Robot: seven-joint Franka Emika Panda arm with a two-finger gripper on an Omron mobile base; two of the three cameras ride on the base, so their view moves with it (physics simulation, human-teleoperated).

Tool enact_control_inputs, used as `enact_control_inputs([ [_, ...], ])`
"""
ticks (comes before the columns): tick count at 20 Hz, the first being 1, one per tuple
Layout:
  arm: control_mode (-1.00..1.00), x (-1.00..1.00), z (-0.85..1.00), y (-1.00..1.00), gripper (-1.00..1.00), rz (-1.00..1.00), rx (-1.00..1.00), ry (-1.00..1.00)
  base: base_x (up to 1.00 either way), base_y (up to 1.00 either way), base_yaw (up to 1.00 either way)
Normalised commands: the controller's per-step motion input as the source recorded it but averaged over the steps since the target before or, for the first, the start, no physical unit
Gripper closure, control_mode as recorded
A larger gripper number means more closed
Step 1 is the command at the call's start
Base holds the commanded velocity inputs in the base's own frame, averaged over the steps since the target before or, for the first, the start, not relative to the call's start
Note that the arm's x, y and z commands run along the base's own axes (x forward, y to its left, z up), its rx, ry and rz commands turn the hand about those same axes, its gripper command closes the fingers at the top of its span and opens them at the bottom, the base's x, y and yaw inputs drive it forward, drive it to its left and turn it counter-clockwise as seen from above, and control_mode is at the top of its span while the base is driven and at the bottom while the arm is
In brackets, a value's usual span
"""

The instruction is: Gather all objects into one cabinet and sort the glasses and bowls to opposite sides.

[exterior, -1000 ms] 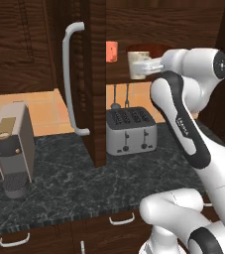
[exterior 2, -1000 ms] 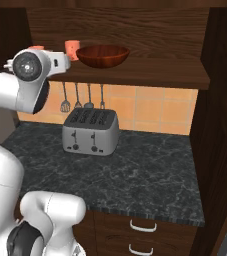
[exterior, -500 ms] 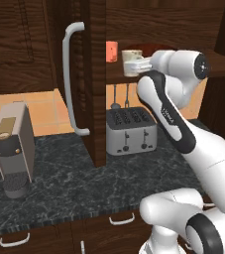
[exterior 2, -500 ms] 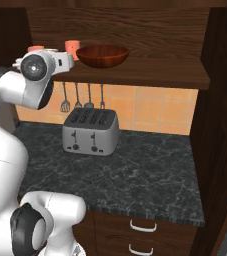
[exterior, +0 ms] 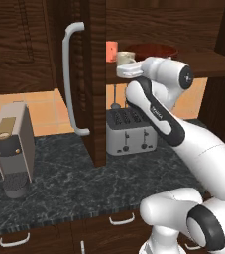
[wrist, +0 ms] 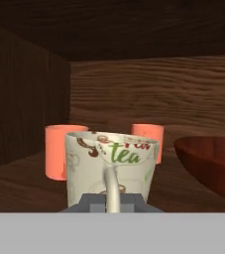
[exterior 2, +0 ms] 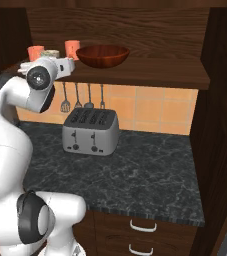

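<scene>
My gripper (wrist: 112,201) is shut on the handle of the cream-white mug (wrist: 111,166), printed "tea", and holds it upright inside the open cabinet (exterior: 91,74). Behind it stand two salmon-orange mugs (wrist: 58,151) (wrist: 148,141), toward the left wall. The reddish-brown bowl (wrist: 213,163) lies to the right on the same shelf. In the left base view the gripper (exterior: 124,67) reaches over the shelf edge with the cream mug (exterior: 125,58), beside a salmon mug (exterior: 111,51) and the bowl (exterior: 152,50). In the right base view, both salmon mugs (exterior 2: 35,52) (exterior 2: 72,48) flank the cream mug (exterior 2: 50,53), left of the bowl (exterior 2: 102,55).
The tall cabinet door with its curved grey handle (exterior: 69,79) stands open just left of my arm. A silver toaster (exterior: 131,131) sits on the dark counter under the shelf (exterior 2: 150,75), utensils hang behind it, and a coffee machine (exterior: 12,149) stands far left.
My hand has carried the cream-white mug leftward and deeper over the shelf, closer to the salmon-orange mugs. The bowl and salmon mugs have stayed put.
</scene>
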Motion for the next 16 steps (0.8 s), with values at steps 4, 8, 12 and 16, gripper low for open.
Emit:
enact_control_inputs([
  [4,-1.00,0.69,0.00,0.10,1.00,0.00,0.00,0.03,0.00,0.00,0.00],
  [8,-1.00,0.67,0.00,0.02,1.00,0.00,0.00,0.00,0.00,0.00,0.00],
  [12,-1.00,0.54,0.00,0.03,1.00,0.00,0.00,0.00,0.00,0.00,0.00],
  [16,-1.00,0.54,-0.16,0.09,1.00,0.00,0.00,0.00,0.00,0.00,0.00],
])
